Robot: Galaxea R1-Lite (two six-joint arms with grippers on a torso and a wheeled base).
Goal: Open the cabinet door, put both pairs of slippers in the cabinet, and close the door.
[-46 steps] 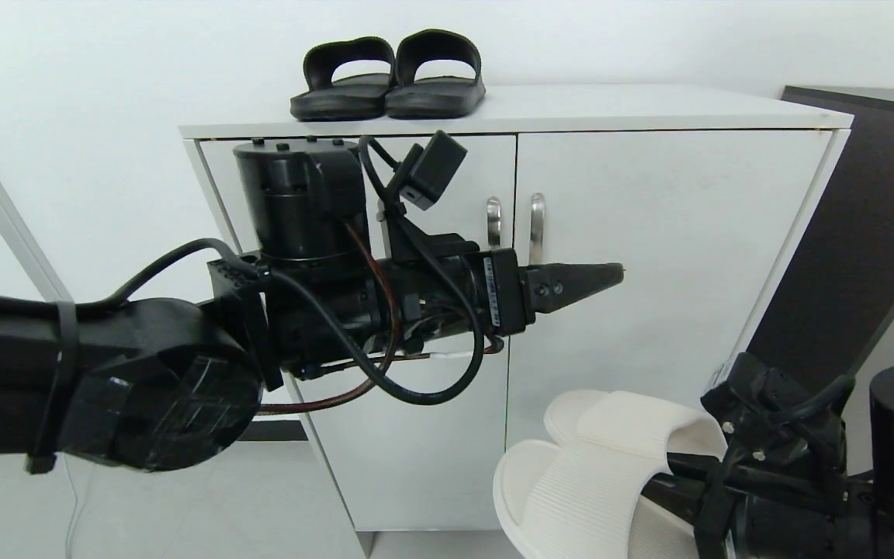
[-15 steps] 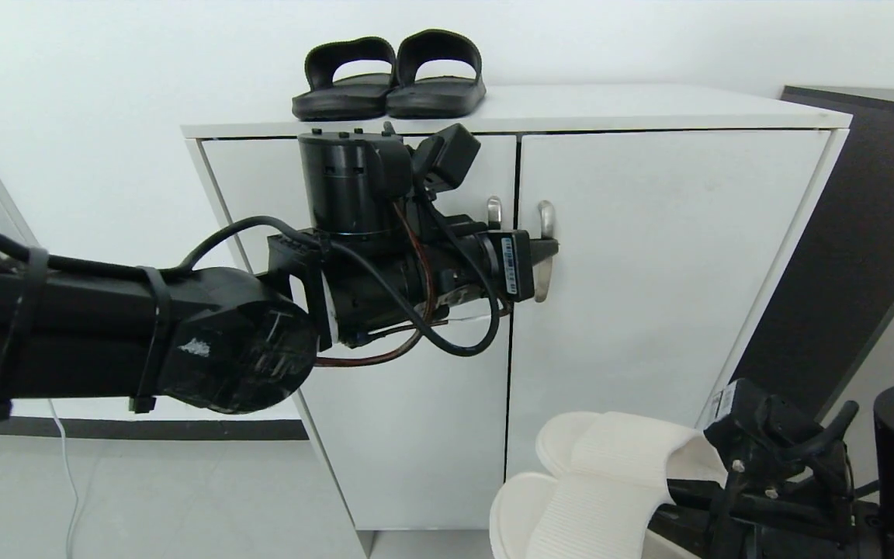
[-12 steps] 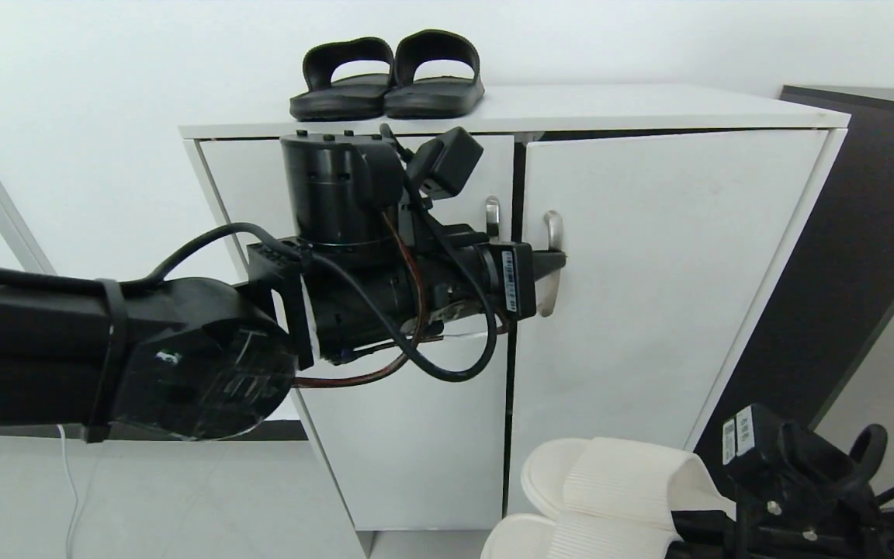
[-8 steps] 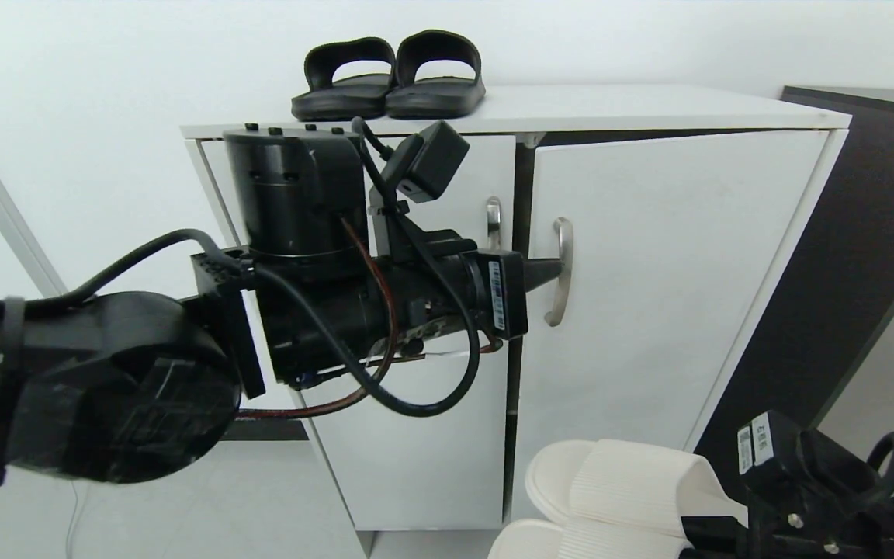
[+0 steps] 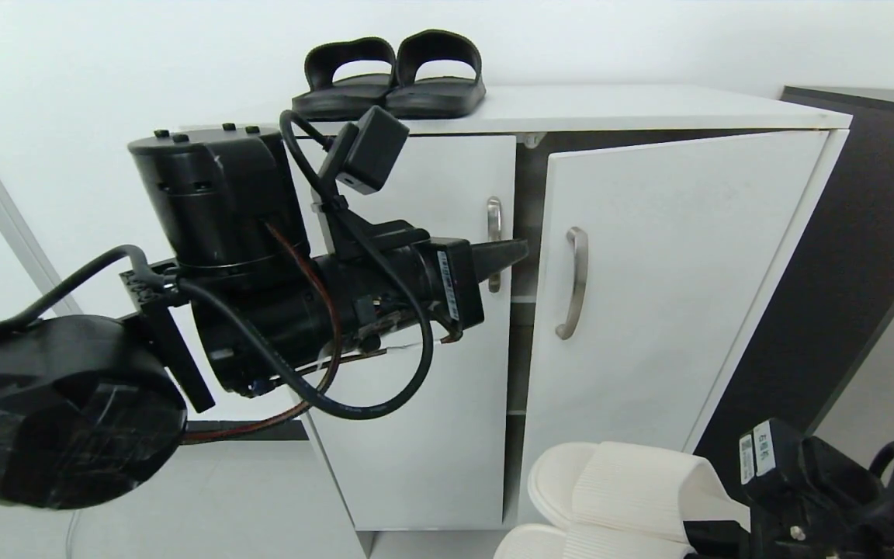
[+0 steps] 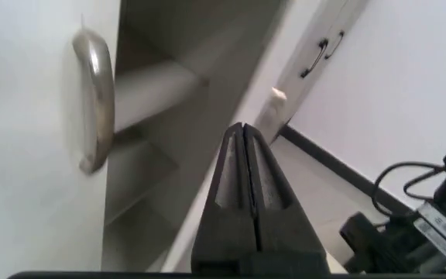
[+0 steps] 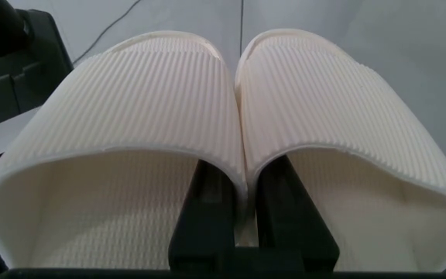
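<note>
The cabinet point(image 5: 649, 105) has its right door point(image 5: 672, 272) ajar. The left end effector point(image 6: 242, 128), fingers together, hangs before the gap; the right end effector point(image 7: 248, 232) clamps the white slippers point(image 5: 633, 481) low nearby. The black slippers point(image 5: 389, 74) sit atop the cabinet.

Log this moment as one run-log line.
right door ajar, handle free | left gripper shut, empty | right gripper holding white slippers | black slippers on cabinet top

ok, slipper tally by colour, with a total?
black slippers: 2, on top of the cabinet
white slippers: 2, held in the right hand
Total: 4
</note>
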